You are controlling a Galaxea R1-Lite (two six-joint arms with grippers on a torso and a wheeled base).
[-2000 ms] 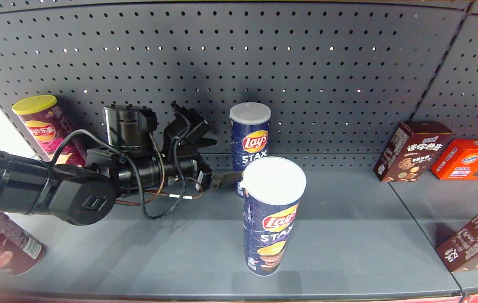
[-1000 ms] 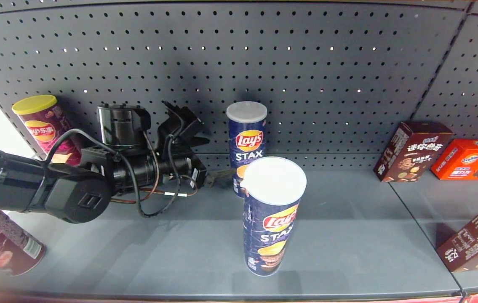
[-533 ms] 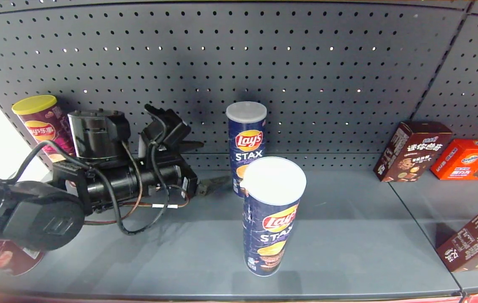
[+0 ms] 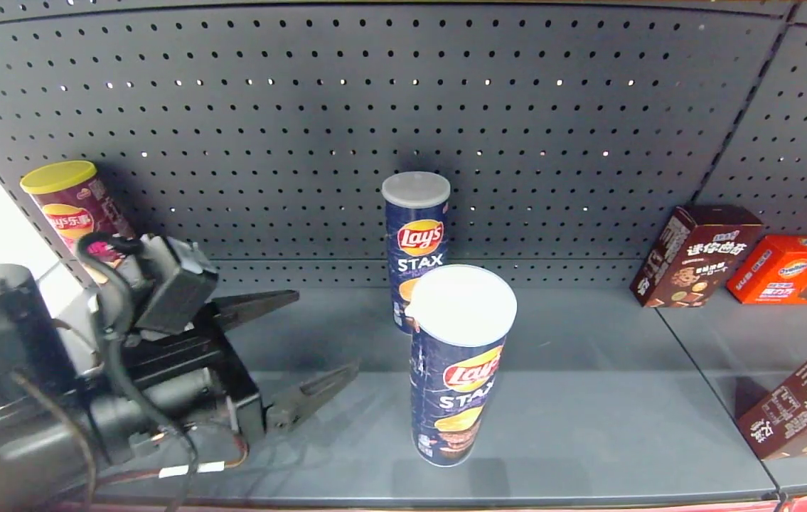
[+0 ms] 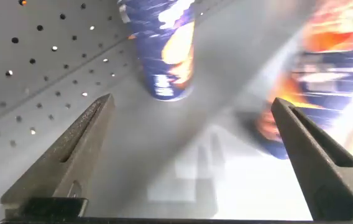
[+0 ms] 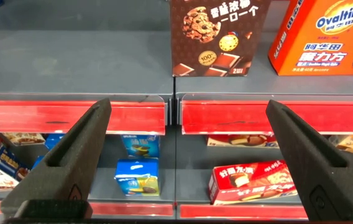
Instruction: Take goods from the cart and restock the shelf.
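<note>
While level above the shelf (image 4: 588, 405), left jaws wide apart.

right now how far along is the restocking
Done: two blue chip cans stand upright on the shelf, rear can by the pegboard, front can nearer the edge. In hand: nothing; left gripper and right gripper are open and empty. Left: fetching more goods; how many, I cannot tell.

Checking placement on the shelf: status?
Left gripper open, empty, touching nothing. Right gripper open, empty. Rear blue can upright by pegboard, front blue can upright before it.
</note>
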